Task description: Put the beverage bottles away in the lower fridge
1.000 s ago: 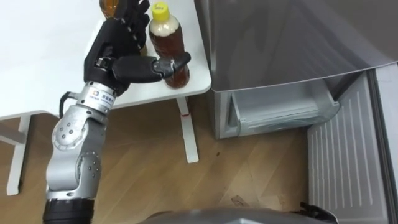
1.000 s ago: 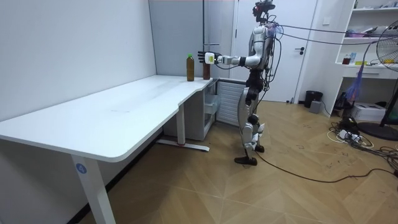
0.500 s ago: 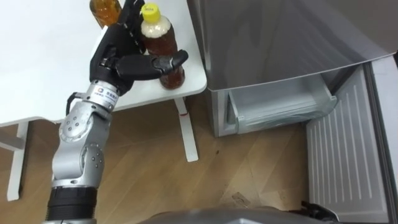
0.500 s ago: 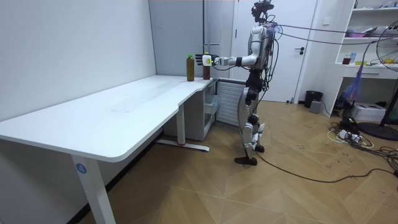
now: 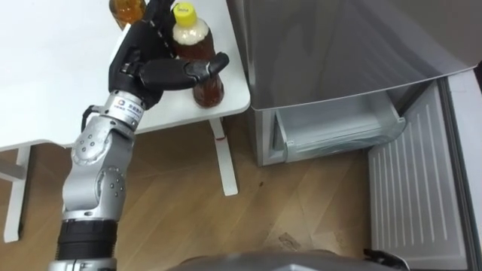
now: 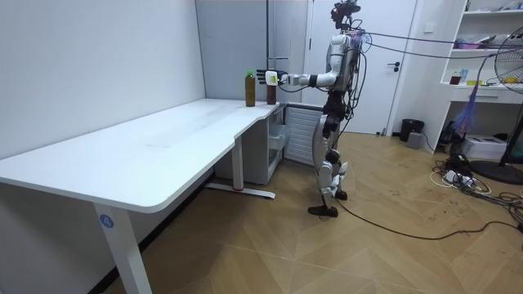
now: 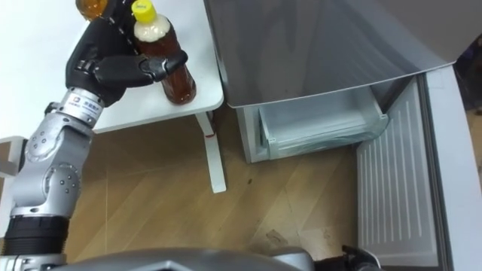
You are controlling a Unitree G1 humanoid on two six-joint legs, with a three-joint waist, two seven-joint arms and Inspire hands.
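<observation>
A brown tea bottle (image 5: 208, 90) with a yellow cap stands near the corner of the white table (image 5: 53, 83). My left hand (image 5: 143, 64) is around it: the thumb lies across the bottle's front and the straight fingers rise behind it, so the hand is open. A second bottle (image 5: 126, 9) of amber drink stands just beyond the hand. In the room view I stand at the table's far end beside the fridge, left arm stretched out to the two bottles (image 6: 250, 88).
The grey fridge (image 5: 339, 45) stands right of the table. Its lower door (image 5: 414, 188) is swung open and a pale drawer (image 5: 339, 128) shows inside. The table's leg (image 5: 226, 162) stands on the wooden floor left of the fridge.
My left hand has moved in on the yellow-capped bottle, and the thumb now reaches further across its front. The eye view has shifted a little.
</observation>
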